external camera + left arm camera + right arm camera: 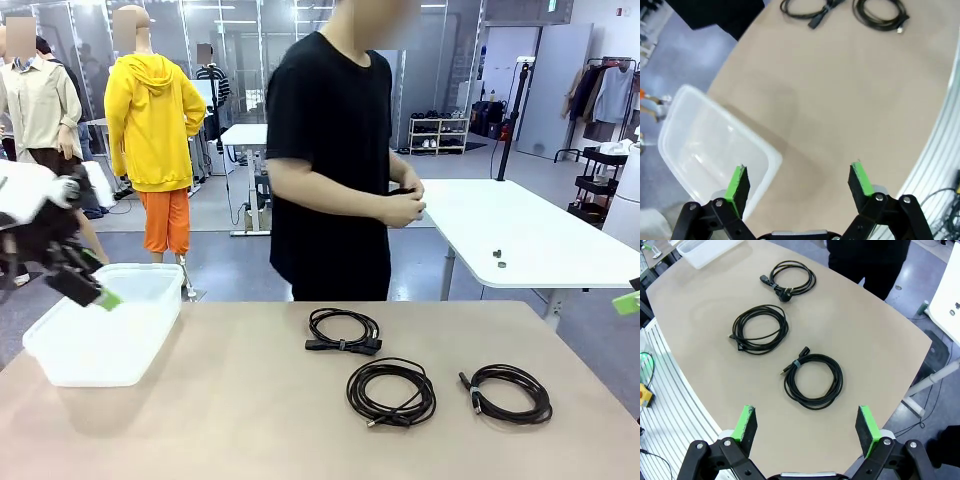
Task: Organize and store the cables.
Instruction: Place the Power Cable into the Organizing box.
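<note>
Three cables lie coiled on the tan table (230, 410): a far coil (343, 332), a middle coil (391, 391) and a right coil (508, 392). My left gripper (95, 278) hangs open above the near rim of a white plastic bin (105, 335). In the left wrist view the left gripper (799, 172) holds nothing, the bin (710, 145) lies under its left finger, and two coils (810, 10) (880, 12) lie far off. My right gripper (807, 417) is open and empty, high above the nearest coil (813, 381), with the other coils (760, 330) (792, 277) beyond.
A person in a black shirt (335, 160) stands at the table's far edge with both hands (405, 205) together at the waist. A white table (520, 235) stands behind at the right. One green pad (627, 302) shows at the right edge. The bin (710, 250) appears empty.
</note>
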You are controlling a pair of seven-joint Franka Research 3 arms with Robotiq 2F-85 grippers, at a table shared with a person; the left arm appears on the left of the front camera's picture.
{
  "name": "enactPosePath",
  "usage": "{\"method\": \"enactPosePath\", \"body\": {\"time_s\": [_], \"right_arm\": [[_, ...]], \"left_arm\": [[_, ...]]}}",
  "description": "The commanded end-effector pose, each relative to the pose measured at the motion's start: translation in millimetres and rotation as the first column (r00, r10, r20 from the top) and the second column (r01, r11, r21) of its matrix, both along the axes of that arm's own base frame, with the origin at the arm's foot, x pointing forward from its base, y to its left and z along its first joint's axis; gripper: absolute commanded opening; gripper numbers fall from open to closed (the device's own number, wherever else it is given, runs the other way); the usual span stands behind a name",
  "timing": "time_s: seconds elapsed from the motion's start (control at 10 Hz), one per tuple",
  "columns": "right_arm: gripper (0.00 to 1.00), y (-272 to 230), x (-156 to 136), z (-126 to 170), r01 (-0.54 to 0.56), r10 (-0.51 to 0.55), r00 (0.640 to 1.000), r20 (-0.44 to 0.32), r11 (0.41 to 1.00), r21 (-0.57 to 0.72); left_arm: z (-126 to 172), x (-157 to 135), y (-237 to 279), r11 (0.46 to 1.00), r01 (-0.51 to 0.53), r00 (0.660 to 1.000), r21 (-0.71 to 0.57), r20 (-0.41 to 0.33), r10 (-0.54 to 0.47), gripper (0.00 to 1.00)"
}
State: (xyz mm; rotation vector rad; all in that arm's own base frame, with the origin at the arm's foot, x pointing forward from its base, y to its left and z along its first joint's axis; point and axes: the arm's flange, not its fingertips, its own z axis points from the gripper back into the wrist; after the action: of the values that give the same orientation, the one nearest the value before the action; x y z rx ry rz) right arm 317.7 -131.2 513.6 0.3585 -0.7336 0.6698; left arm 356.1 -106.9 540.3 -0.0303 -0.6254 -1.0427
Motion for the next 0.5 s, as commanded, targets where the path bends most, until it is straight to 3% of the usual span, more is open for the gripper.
{"method": "enactPosePath", "body": {"time_s": [0.0,0.4], "right_arm": [[1.0,-1.0,0.1,-1.3,-0.015,0.015,1.0,0.008,1.0,0.003],[1.0,-1.0,0.1,-1.3,-0.015,0.015,1.0,0.008,1.0,0.003]], "left_arm": [[-4.4,22.5,-33.9,0.996,0.015,1.0,0.084,0.022,-0.017,1.0],[-33.8,22.6,-66.6,0.992,0.088,0.995,0.093,-0.053,-0.083,1.0]]}}
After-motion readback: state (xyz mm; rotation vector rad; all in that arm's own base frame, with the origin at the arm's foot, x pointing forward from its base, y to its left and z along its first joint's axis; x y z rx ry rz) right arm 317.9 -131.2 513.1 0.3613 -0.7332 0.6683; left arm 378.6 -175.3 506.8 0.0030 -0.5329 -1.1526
